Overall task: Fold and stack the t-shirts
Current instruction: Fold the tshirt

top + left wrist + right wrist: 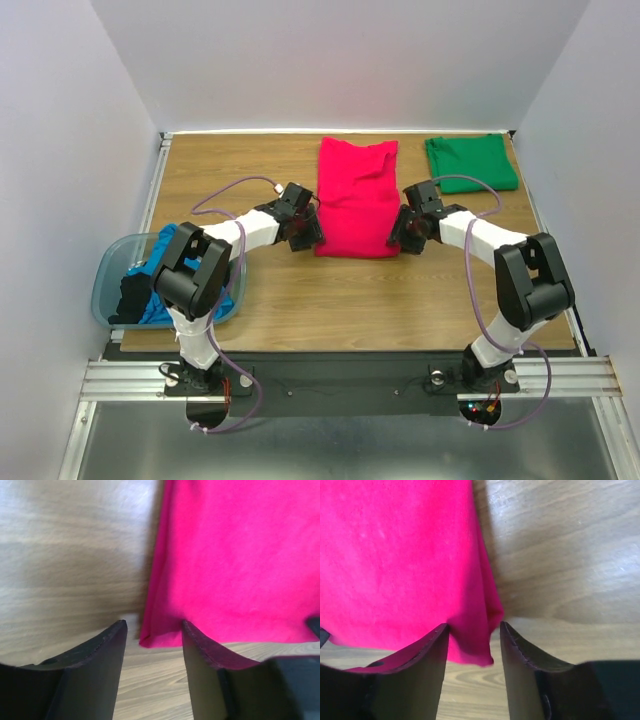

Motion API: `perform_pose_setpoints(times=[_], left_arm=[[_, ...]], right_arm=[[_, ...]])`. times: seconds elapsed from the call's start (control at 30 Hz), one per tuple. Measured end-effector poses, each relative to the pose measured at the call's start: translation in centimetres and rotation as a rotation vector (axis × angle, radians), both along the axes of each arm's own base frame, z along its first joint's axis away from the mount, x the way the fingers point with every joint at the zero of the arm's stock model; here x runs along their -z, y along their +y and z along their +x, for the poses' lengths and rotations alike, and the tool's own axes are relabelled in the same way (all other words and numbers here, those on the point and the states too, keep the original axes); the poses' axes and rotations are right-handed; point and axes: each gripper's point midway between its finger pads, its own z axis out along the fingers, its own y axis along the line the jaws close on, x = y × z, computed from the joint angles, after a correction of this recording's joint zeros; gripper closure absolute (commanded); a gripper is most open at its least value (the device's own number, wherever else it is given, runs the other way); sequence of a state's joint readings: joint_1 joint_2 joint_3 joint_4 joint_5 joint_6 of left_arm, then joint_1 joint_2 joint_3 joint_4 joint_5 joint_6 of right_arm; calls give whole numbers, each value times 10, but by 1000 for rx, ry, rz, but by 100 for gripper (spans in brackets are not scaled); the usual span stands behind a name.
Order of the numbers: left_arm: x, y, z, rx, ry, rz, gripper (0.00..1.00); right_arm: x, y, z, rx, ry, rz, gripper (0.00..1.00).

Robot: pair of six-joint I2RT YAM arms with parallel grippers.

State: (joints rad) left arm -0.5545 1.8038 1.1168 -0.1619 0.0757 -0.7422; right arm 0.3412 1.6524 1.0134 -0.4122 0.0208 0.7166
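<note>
The crimson-pink t-shirt (355, 200) lies folded in a long rectangle at the middle of the table. My left gripper (306, 236) is at its near left corner and my right gripper (399, 236) at its near right corner. In the left wrist view the pink shirt's corner (160, 635) sits in the gap of my left gripper (153, 625), jaws apart, not pinching. In the right wrist view the other pink corner (475, 650) hangs between the spread jaws of my right gripper (474, 626). The emerald green t-shirt (470, 162) lies folded at the back right. The bright blue t-shirt (160, 247) is bunched in the tub.
A translucent grey-blue plastic tub (107, 275) stands at the left near edge, holding the blue cloth and something dark (130, 295). Bare wooden table (330, 300) lies in front of the pink shirt. White walls close in the back and both sides.
</note>
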Motion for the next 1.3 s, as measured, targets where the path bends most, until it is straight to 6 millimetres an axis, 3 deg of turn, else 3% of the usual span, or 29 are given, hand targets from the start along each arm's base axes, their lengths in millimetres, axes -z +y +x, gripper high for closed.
perform_pose_setpoints(times=[0.1, 0.27, 0.4, 0.5, 0.53, 0.63, 0.7, 0.83, 0.97, 1.07, 1.2, 1.3], left_arm=[[-1, -4, 3, -4, -16, -24, 57], [10, -7, -3, -2, 6, -52, 67], [12, -12, -3, -2, 5, -80, 100], [13, -16, -3, 11, 6, -99, 100], [14, -18, -5, 15, 5, -107, 100], [14, -20, -9, 22, -9, -120, 100], [14, -19, -20, 29, -12, -118, 100], [12, -16, -65, 73, 8, -109, 100], [7, -15, -112, 126, 32, -116, 100], [-10, -23, -147, 181, 30, -150, 100], [-40, -30, -167, 209, 3, -206, 100], [-60, -26, -167, 186, -36, -227, 100]], right_arm=[[6, 3, 3, 9, -4, 17, 56], [19, 1, -8, 26, 12, 30, 60], [20, 3, -11, 32, 2, 55, 73], [22, 4, -13, 33, -1, 69, 85], [22, 5, -14, 31, -3, 75, 99], [21, 4, -23, 31, -6, 90, 99], [20, 1, -35, 24, -5, 97, 100], [13, -4, -72, 1, 1, 135, 100], [-3, -8, -104, -23, -19, 177, 100], [-22, -10, -128, -45, -44, 214, 99], [-44, -12, -146, -65, -77, 245, 100], [-59, -14, -150, -73, -82, 243, 100]])
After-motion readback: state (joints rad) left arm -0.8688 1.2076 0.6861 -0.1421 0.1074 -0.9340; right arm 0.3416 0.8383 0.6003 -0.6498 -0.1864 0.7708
